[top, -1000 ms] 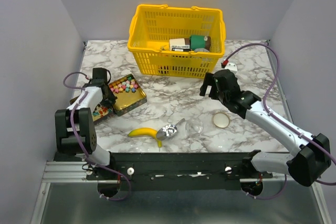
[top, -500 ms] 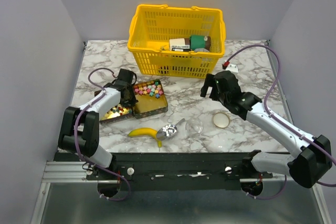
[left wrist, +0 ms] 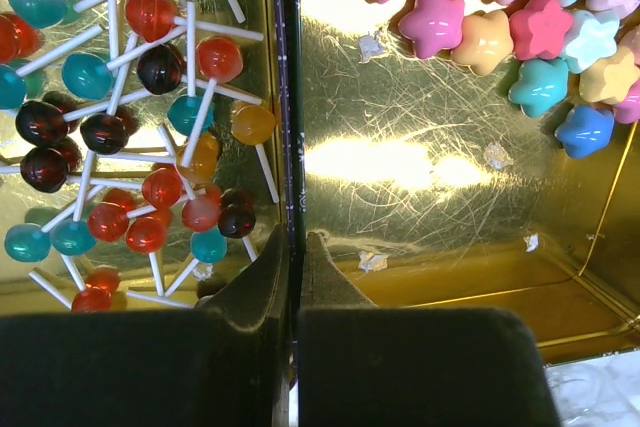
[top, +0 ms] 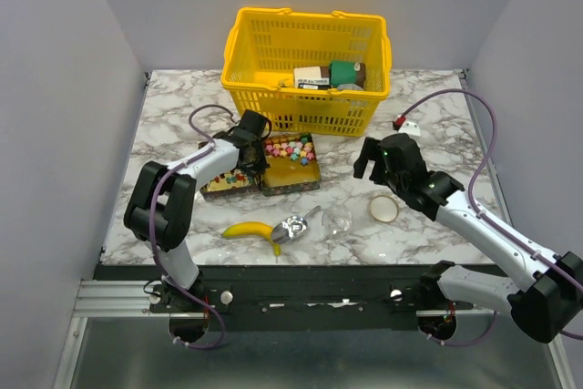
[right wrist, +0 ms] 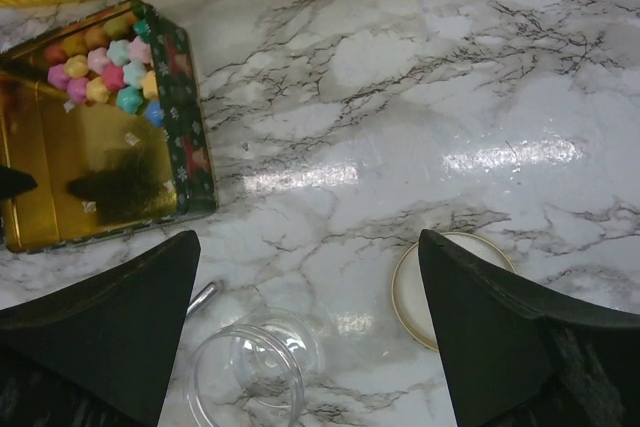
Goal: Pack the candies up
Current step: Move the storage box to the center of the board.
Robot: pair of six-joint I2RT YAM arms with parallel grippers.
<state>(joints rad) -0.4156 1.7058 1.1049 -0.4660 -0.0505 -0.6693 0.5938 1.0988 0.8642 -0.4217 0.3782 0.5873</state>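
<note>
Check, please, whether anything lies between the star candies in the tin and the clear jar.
Nothing visible does. Only bare marble table separates the tin of star candies from the clear jar. The scoop lies just left of that path, and the jar's mouth is uncovered, its lid beside it.

In the left wrist view the tin's [left wrist: 430,197] dividing wall vanishes between the left gripper's [left wrist: 297,247] pinching fingers; candies [left wrist: 485,37] right of that wall are cut by the top and right edges.
</note>
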